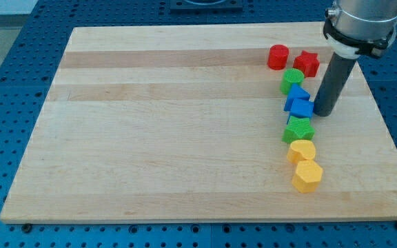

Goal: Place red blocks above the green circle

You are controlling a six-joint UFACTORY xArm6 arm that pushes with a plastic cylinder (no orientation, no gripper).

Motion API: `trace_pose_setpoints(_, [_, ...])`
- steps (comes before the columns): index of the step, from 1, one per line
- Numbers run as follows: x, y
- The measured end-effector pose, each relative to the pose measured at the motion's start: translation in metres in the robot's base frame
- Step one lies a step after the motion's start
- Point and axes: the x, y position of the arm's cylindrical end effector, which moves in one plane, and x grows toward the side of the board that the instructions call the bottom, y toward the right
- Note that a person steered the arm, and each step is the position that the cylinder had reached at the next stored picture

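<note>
Wooden board (pixel 185 124), pale and banded, lies on a blue perforated table (pixel 19 83); all eight blocks sit in a loose column on its right half.

Red blocks: a red cylinder (pixel 278 57) and a red star (pixel 307 63) stand side by side at the far end of the column, the star to the right, with a narrow gap or bare contact between them that cannot be settled from this view. Both already lie on the far side of the green circle (pixel 292 80), which sits just near of them, almost touching the star's lower left.

Continuing toward the near edge: a blue triangular block (pixel 296 94), then a blue block (pixel 301 107) of unclear shape pressed against it, a green star-like block (pixel 298 129), a yellow rounded block (pixel 301 150), and a yellow hexagon (pixel 307 176) nearest the edge. Each neighbour appears to touch or nearly touch the next.

The arm enters from the far right corner and ends in a dark rod with no jaws, so it grasps nothing. My tip (pixel 320 114) rests on the board directly right of the second blue block, touching or just beside its right face, well clear of both red blocks.
</note>
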Motion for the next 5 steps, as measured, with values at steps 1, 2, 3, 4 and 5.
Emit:
trace_pose_setpoints(1, [0.0,-0.005])
trace_pose_setpoints(2, [0.001,-0.009])
trace_pose_setpoints(3, [0.001,-0.005])
trace_pose_setpoints(4, [-0.002,0.023])
trace_pose_setpoints(5, [-0.022,0.063])
